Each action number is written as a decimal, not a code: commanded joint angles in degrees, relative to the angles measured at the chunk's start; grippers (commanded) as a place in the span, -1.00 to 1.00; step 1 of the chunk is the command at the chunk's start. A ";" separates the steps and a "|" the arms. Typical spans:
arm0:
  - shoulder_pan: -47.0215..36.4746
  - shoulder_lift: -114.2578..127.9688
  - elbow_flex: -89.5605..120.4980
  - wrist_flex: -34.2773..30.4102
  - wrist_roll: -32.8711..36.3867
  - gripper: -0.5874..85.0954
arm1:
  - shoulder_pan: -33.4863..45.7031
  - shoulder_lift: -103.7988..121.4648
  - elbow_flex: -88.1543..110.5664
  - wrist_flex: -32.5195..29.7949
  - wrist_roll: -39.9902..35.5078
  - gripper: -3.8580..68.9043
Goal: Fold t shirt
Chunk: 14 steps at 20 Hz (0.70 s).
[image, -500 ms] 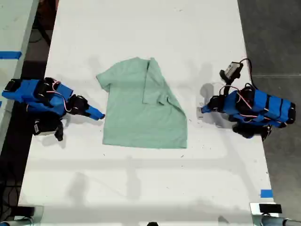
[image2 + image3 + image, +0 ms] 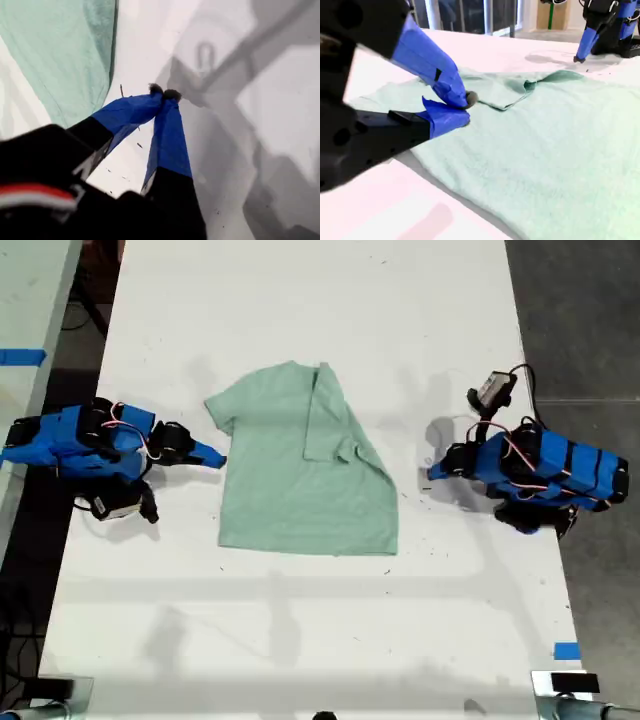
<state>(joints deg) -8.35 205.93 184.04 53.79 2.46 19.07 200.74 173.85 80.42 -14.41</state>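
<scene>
The pale mint-green t shirt (image 2: 300, 480) lies flat mid-table, with one sleeve and side folded over its middle. My first gripper (image 2: 432, 475) rests shut on bare table, a short gap off the shirt's edge on the exterior view's right. Its wrist view shows the closed tips (image 2: 164, 92) with the t shirt (image 2: 55, 50) off to one side. My second gripper (image 2: 218, 456) sits shut at the shirt's edge on the exterior view's left. In its wrist view the tips (image 2: 466, 107) hover low over the t shirt (image 2: 545, 140) with nothing held. The first gripper (image 2: 580, 57) shows beyond.
The white table (image 2: 300, 300) runs the full height of the exterior view. Dark floor borders it on that view's right. A blue tape mark (image 2: 566, 650) sits near the table's lower right corner in that view. A small camera on a cable (image 2: 494, 388) rises from the first arm.
My second arm has swung toward the top of the exterior view, its gripper now level with the shirt's upper side edge. The first arm and the shirt are unchanged.
</scene>
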 commanded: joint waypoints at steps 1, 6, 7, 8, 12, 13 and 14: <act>-7.47 -10.72 -8.79 -1.41 5.10 -0.99 | 0.09 0.62 1.58 0.18 0.62 -0.88; -39.11 -68.64 -44.30 5.80 32.43 -0.56 | 0.00 0.62 1.58 0.18 0.70 -0.88; -43.51 -75.94 -48.78 6.42 35.33 -0.55 | 0.00 0.62 1.58 0.18 0.79 -0.88; -45.70 -82.00 -52.65 7.29 36.56 -0.55 | 0.00 0.62 1.58 0.18 0.79 -0.88; -48.16 -94.75 -58.62 6.06 37.00 -0.57 | 0.09 0.62 1.58 0.18 0.70 -0.88; -48.43 -96.77 -59.06 5.27 37.18 -0.58 | 0.09 0.62 1.58 0.18 0.70 -0.88; -48.69 -98.88 -59.41 4.39 37.00 -0.58 | 0.00 0.62 1.58 0.18 0.62 -0.88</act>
<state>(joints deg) -55.55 109.51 127.62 59.06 38.32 19.07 200.74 173.85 80.42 -14.33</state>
